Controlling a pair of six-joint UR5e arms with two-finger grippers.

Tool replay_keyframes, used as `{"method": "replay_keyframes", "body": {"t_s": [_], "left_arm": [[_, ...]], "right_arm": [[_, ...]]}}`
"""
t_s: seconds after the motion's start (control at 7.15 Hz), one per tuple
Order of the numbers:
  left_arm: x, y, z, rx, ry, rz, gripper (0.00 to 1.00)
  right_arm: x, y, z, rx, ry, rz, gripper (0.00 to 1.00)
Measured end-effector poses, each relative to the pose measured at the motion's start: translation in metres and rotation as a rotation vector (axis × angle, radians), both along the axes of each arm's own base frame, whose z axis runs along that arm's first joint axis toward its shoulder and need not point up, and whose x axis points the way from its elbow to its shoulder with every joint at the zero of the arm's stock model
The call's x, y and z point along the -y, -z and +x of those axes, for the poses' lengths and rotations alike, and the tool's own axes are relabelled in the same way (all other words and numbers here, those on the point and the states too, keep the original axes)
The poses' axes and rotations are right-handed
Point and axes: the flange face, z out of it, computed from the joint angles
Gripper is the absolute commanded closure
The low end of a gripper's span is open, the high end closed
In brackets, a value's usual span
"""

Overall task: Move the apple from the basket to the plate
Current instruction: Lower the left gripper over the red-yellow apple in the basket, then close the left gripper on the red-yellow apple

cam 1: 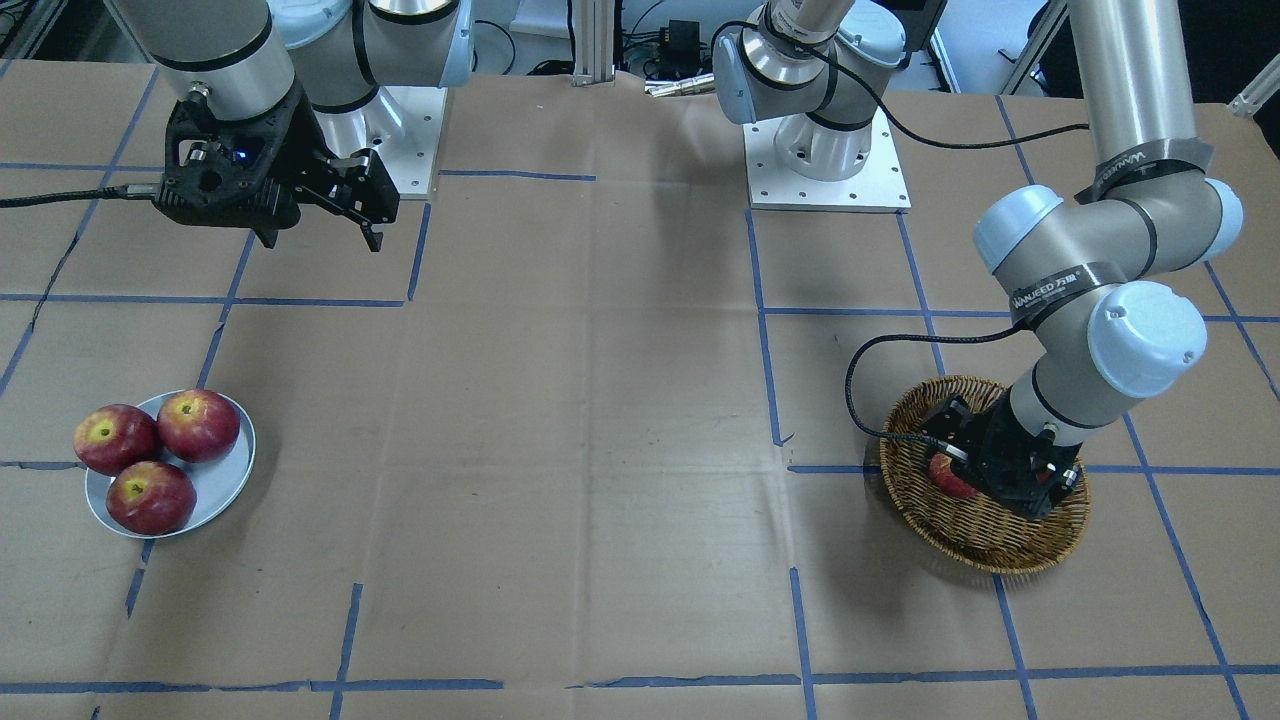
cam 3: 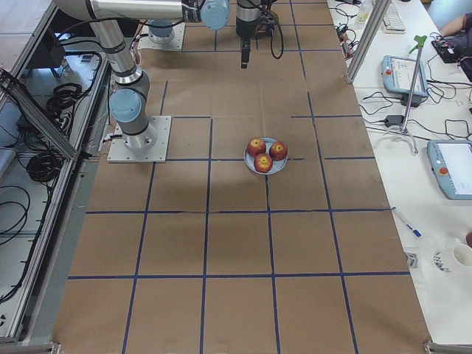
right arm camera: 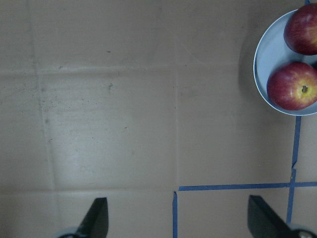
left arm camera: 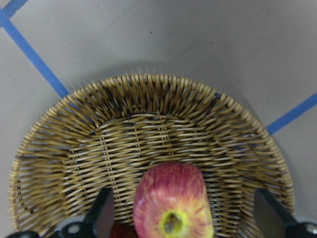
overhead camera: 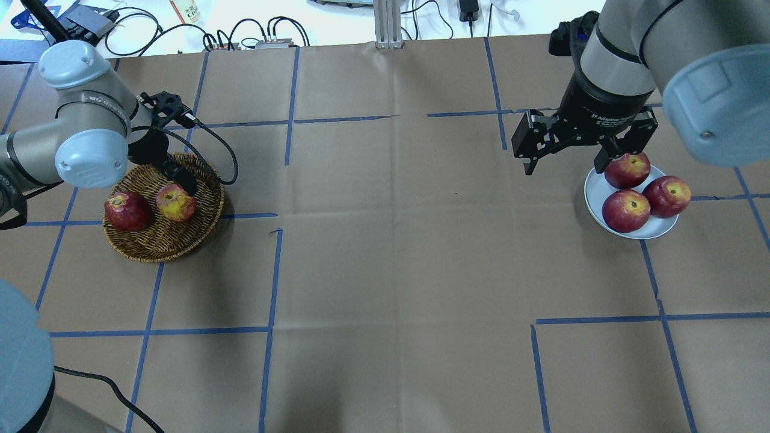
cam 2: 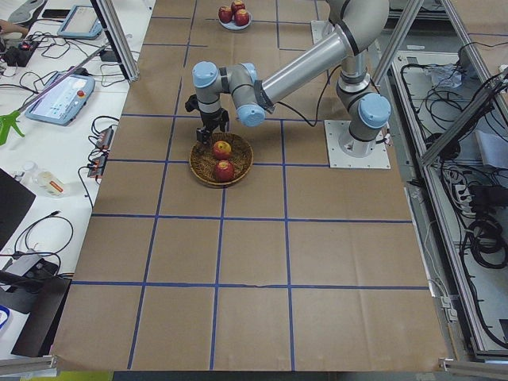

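Observation:
The apple (overhead camera: 175, 202), pinkish-red with a yellow patch at the stem, lies in the wicker basket (overhead camera: 162, 242) on the table's left side. My left gripper (left arm camera: 183, 218) is open and low over the basket. Its fingers (left arm camera: 103, 214) stand on either side of the apple (left arm camera: 172, 201) with gaps, not touching it. The pale grey-blue plate (overhead camera: 597, 187) on the right side holds three dark red apples (overhead camera: 625, 210). My right gripper (overhead camera: 565, 159) is open and empty, above the table just left of the plate.
A second, darker red apple (overhead camera: 127, 211) lies in the basket beside the first one. Brown paper with blue tape lines covers the table (overhead camera: 397, 240). The left arm's cable (overhead camera: 216, 144) hangs over the basket's far rim.

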Motion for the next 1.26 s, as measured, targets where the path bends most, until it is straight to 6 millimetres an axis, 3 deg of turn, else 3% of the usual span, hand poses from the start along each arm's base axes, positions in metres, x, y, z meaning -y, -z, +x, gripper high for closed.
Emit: {"method": "replay_keyframes", "body": {"t_s": [0.42, 0.98, 1.12, 1.26], "left_arm": [[-0.004, 0.016, 0.031, -0.011, -0.012, 0.026, 0.01], [-0.010, 0.032, 0.033, -0.044, -0.043, 0.063, 0.01], [-0.013, 0.040, 0.030, -0.060, -0.051, 0.072, 0.05], [-0.015, 0.047, 0.029, -0.068, -0.058, 0.081, 0.30]], "right_arm": [[0.000, 0.000, 0.000, 0.000, 0.000, 0.000, 0.00], [0.000, 0.000, 0.000, 0.000, -0.001, 0.001, 0.00], [0.000, 0.000, 0.000, 0.000, -0.001, 0.001, 0.00], [0.000, 0.000, 0.000, 0.000, -0.001, 0.001, 0.00]]}}
